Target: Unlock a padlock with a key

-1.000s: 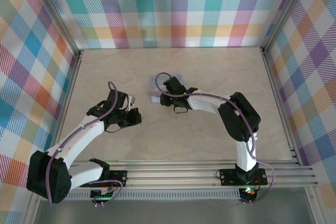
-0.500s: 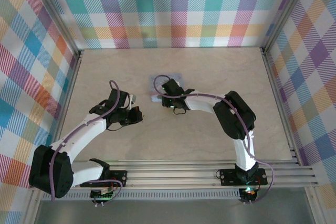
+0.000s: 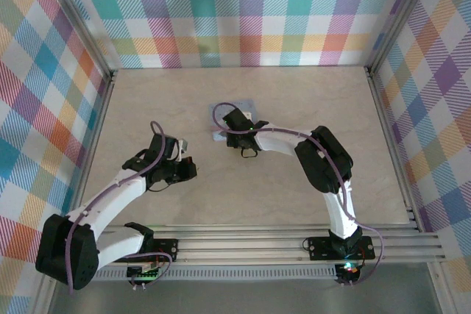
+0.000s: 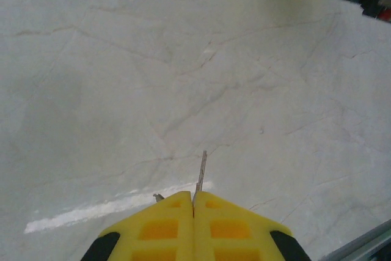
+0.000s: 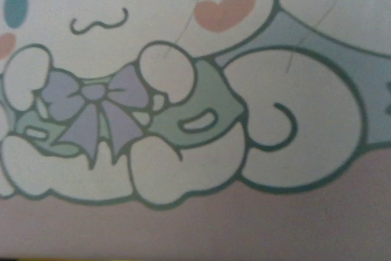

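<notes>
My left gripper (image 4: 193, 197) is shut on the key (image 4: 200, 172). The thin metal blade sticks out ahead of the yellow fingertips, just above the bare table. From above, the left gripper (image 3: 189, 169) sits left of centre, apart from the tin. My right gripper (image 3: 229, 124) hangs low over the pale blue cartoon-printed tin (image 3: 218, 134). The tin's printed lid (image 5: 183, 71) lies very close under the right wrist camera, and that gripper's jaws stand part open. The padlock is hidden.
The pale marbled tabletop (image 3: 294, 182) is ringed by chequered walls (image 3: 243, 12), with aluminium rails (image 3: 257, 244) along the near edge. A bright streak (image 4: 91, 212) marks the table just in front of my left fingers.
The right gripper has shifted a little left and farther back over the tin. The left gripper has drifted slightly toward the near edge with the key in it.
</notes>
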